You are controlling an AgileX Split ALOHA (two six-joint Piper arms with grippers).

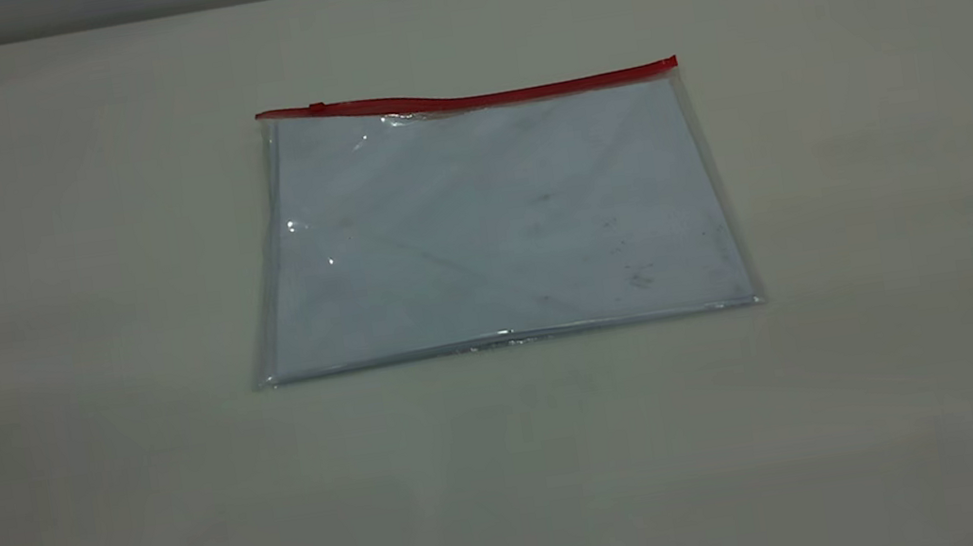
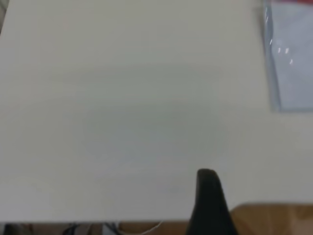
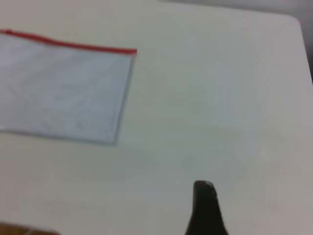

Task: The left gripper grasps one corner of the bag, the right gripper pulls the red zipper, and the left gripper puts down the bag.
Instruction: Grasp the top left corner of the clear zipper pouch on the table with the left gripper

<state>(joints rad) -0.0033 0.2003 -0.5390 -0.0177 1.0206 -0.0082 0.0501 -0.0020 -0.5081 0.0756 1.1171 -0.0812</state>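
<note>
The flat rectangular clear plastic bag (image 1: pixel 493 220) with a pale bluish-white inside lies flat in the middle of the off-white surface (image 1: pixel 892 178), untouched. Its long axis runs side to side in the exterior view. The thin bright red zipper (image 1: pixel 471 98) lines the far long edge, and its tiny red slider (image 1: pixel 317 106) sits near the bag's left end, so the pull would probably run toward the bag's right end.

Neither arm shows in the exterior view. Each wrist view shows only one dark fingertip: the left gripper (image 2: pixel 209 196) hangs well off the bag's left short edge, near the surface's edge, and the right gripper (image 3: pixel 205 205) is well apart from the bag's right corner. Whether either set of jaws is spread or pressed together, I cannot tell.

Nothing of the task looks begun. The main risk is the corner grasp: the thin bag hugs the surface, so the left jaws could skid over the slick plastic or push the bag away. A weak hold would let the whole bag drag along when the slider is pulled, and the slider is a small target to miss.
</note>
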